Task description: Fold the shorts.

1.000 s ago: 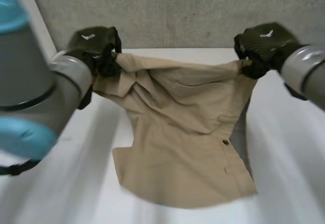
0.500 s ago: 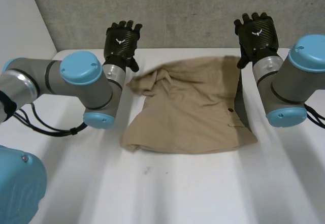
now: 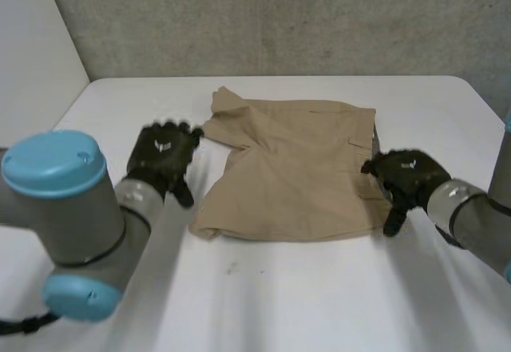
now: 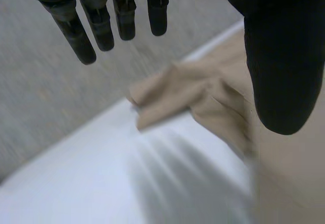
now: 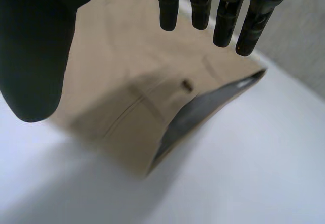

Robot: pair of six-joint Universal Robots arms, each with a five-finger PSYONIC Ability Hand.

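Shorts of tan woven cloth (image 3: 291, 168) lie flat and doubled over in the middle of the white surface (image 3: 279, 288), toward its far side. The near edge runs fairly straight. At the far left, one loose corner (image 3: 223, 96) sticks out past the rest in a crumpled point. Along the right edge the layers gape a little, and a dark grey lining (image 3: 375, 140) shows in the opening. The right wrist view shows this lining (image 5: 203, 112) as a dark strip, with a small dark button (image 5: 187, 85) on the tan cloth just beside it.

The robot's black left hand (image 3: 164, 156) is just beside the left edge of the shorts, at about mid-length. In its wrist view its fingers (image 4: 101, 26) are straight and slightly apart, the thumb stands well off from them, and nothing is between them. The crumpled corner (image 4: 152, 97) lies beyond the fingertips, apart from them.

The black right hand (image 3: 403, 180) is at the near right corner of the shorts. Its fingers (image 5: 200, 10) are also straight and spread away from the thumb, and they grasp nothing. The tan cloth lies under its palm, but whether the hand touches the cloth cannot be told.

The grey left arm with its light-blue cap (image 3: 56, 164) comes in at the near left, and the grey right arm (image 3: 471, 220) at the near right. A grey concrete wall (image 3: 279, 17) stands behind the surface.
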